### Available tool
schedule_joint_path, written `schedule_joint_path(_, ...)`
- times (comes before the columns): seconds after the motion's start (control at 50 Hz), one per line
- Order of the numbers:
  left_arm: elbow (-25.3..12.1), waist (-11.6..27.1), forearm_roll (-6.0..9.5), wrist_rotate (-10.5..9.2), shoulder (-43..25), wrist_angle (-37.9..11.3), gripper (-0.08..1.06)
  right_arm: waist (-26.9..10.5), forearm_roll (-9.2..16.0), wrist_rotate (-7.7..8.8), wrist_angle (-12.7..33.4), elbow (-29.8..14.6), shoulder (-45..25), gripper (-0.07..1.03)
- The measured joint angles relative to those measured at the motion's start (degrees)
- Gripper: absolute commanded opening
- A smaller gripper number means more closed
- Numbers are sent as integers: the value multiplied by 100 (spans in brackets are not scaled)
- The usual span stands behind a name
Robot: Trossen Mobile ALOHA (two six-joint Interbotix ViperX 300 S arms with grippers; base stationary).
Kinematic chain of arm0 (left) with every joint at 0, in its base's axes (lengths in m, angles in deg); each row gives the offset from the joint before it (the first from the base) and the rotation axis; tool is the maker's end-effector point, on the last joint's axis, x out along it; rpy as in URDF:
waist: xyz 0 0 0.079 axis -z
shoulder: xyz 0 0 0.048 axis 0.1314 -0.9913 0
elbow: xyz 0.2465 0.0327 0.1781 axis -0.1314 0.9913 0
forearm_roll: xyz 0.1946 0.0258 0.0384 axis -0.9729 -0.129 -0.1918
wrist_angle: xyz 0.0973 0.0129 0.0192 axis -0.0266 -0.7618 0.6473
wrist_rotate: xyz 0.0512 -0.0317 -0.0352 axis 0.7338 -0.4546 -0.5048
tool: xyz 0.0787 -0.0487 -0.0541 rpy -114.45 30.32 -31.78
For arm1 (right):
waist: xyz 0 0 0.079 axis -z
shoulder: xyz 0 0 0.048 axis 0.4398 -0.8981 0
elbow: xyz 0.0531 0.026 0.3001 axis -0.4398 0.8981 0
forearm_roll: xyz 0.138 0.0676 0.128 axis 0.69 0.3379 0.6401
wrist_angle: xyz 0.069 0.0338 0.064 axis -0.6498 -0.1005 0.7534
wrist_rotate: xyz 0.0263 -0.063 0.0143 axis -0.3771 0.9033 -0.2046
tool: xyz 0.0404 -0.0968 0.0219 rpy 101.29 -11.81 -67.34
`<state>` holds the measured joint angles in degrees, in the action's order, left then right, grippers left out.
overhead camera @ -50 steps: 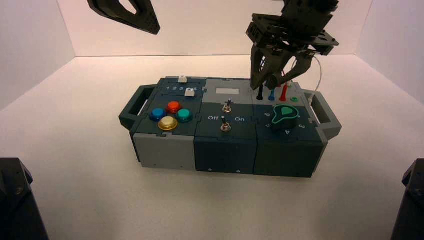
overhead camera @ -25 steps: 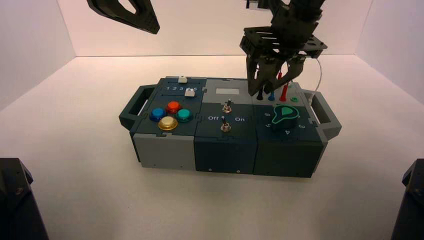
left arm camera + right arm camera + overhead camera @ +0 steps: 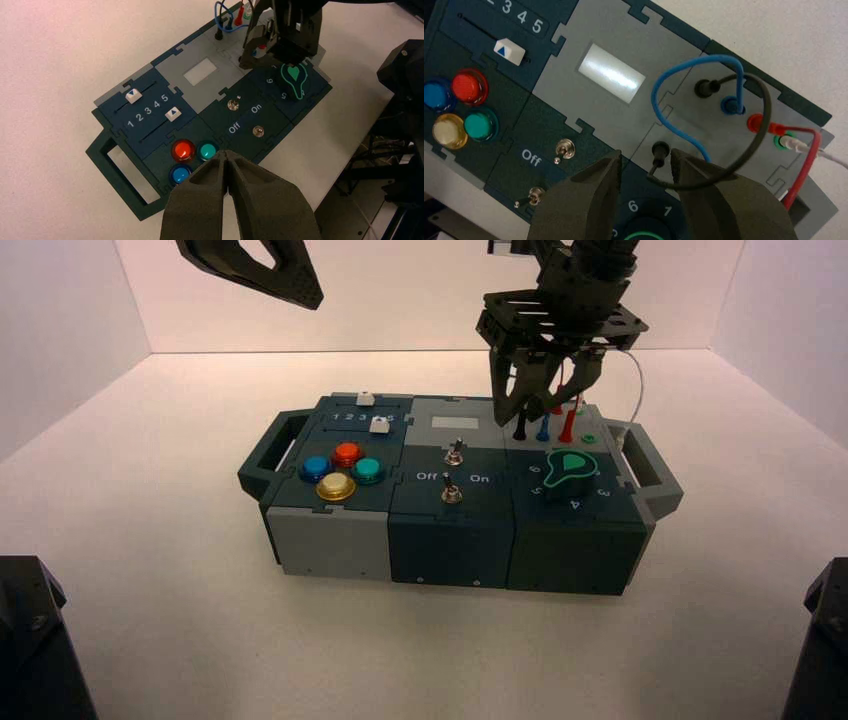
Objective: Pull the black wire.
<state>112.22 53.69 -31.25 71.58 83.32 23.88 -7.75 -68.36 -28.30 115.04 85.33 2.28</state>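
The black wire (image 3: 765, 107) loops over the grey panel at the box's far right. One black plug (image 3: 660, 150) stands in its socket and the other (image 3: 705, 88) sits farther back. My right gripper (image 3: 645, 152) is open and straddles the near plug, one finger on each side, and the lead crosses one finger. In the high view the right gripper (image 3: 523, 412) hangs over that plug (image 3: 520, 426). My left gripper (image 3: 227, 153) is shut and empty, parked high above the box's left side (image 3: 262, 268).
A blue lead (image 3: 684, 70) and a red lead (image 3: 809, 155) are plugged in beside the black one. The green knob (image 3: 570, 468) sits just in front of the plugs. Two toggle switches (image 3: 454, 452), coloured buttons (image 3: 341, 470) and sliders (image 3: 366, 400) lie to the left on the box (image 3: 330, 540).
My right gripper has moved left and down from over the red and blue plugs, and its fingers now stand around the near black plug. The left arm has not moved.
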Motion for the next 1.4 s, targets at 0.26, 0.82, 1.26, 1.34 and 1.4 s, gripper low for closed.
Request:
schedule_joint_path(0.26,0,0,-9,9,9,-18,-3,18,-26,-18,-18,-70,-220,35)
schedule_joint_path(0.82,0,-9,-9,26,62,-26,-3,70,-141,-26,18,-123,-272,-2)
schedule_joint_path(1.26,0,0,-18,35,62,-18,-3,18,-141,-88,53,-220,483,-2)
schedule_joint_path(1.34,0,0,-26,26,79,-18,-3,0,-141,-79,9,-264,448,6)
schedule_joint_path(1.4,0,0,-35,26,97,-18,-3,9,-141,-79,-26,-308,396,21)
